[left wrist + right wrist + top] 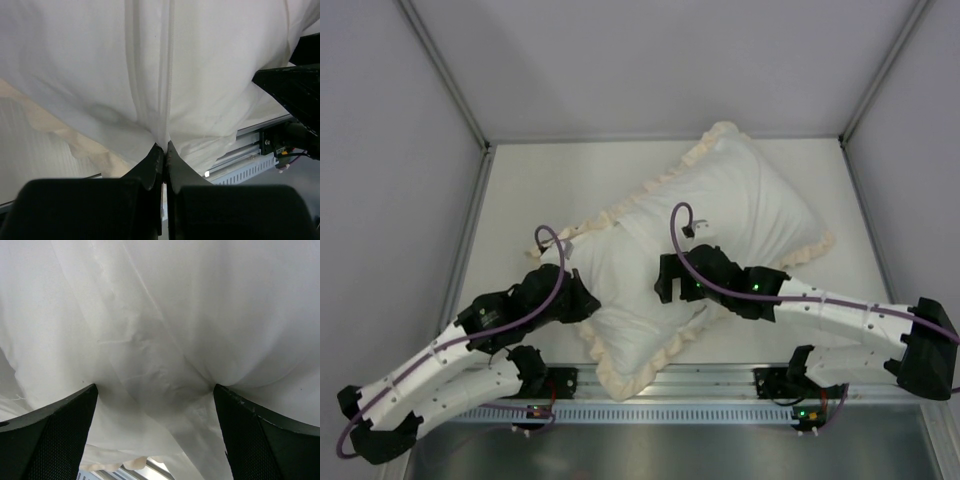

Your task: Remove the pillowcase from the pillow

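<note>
The pillowcase (740,200) lies diagonally on the table, white face up, with its cream frill (640,375) round the edge. No grey face shows. The pillow is inside it and hidden; only its plump bulge shows. My left gripper (588,300) is at the cover's near left side, shut on a pinched fold of the white pillowcase fabric (150,75) along a stitched seam, as the left wrist view (163,148) shows. My right gripper (667,280) rests on the middle of the cover, its jaws wide open (155,387) with slack white fabric (165,340) sagging between them.
A metal rail (720,380) runs along the near table edge just below the frill. Grey enclosure walls and corner posts (445,75) close in the back and sides. The right arm's black wrist (295,85) shows at the right of the left wrist view.
</note>
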`<move>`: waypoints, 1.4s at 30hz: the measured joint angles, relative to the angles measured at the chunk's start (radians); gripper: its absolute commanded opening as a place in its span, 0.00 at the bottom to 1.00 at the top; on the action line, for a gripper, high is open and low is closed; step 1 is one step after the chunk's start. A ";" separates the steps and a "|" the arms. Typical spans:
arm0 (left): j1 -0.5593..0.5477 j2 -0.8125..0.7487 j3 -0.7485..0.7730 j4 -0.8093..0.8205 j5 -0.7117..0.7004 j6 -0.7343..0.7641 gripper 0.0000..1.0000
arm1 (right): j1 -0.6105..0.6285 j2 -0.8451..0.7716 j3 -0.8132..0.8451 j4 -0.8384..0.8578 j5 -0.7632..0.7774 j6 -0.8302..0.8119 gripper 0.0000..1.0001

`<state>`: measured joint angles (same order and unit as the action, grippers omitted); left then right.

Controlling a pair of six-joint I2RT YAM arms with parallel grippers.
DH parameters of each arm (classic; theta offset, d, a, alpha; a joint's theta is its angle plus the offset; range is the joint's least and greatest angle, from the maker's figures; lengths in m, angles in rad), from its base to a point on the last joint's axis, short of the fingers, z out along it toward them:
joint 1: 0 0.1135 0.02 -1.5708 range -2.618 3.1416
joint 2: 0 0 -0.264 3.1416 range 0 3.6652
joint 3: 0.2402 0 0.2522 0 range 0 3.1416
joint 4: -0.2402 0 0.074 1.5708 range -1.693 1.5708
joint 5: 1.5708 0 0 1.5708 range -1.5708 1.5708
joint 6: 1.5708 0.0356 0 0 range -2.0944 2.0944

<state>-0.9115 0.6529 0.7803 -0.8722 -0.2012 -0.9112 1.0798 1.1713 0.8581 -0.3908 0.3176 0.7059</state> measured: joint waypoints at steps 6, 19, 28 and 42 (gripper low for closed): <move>0.000 -0.100 -0.004 -0.028 0.019 -0.012 0.00 | 0.013 0.002 0.012 -0.014 -0.031 -0.055 0.93; 0.000 -0.101 -0.005 -0.039 0.028 -0.011 0.00 | 0.370 0.129 0.383 -0.138 0.106 -0.103 0.94; 0.000 -0.161 -0.007 -0.041 0.047 -0.010 0.00 | 0.359 0.331 0.409 -0.220 0.200 -0.026 1.00; 0.000 -0.193 -0.041 -0.045 0.062 -0.002 0.00 | 0.309 0.378 0.471 -0.285 0.185 0.074 1.00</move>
<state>-0.9115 0.4595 0.7391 -0.9173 -0.1390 -0.9131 1.3888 1.5494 1.3289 -0.6758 0.5026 0.7795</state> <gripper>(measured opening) 0.013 0.993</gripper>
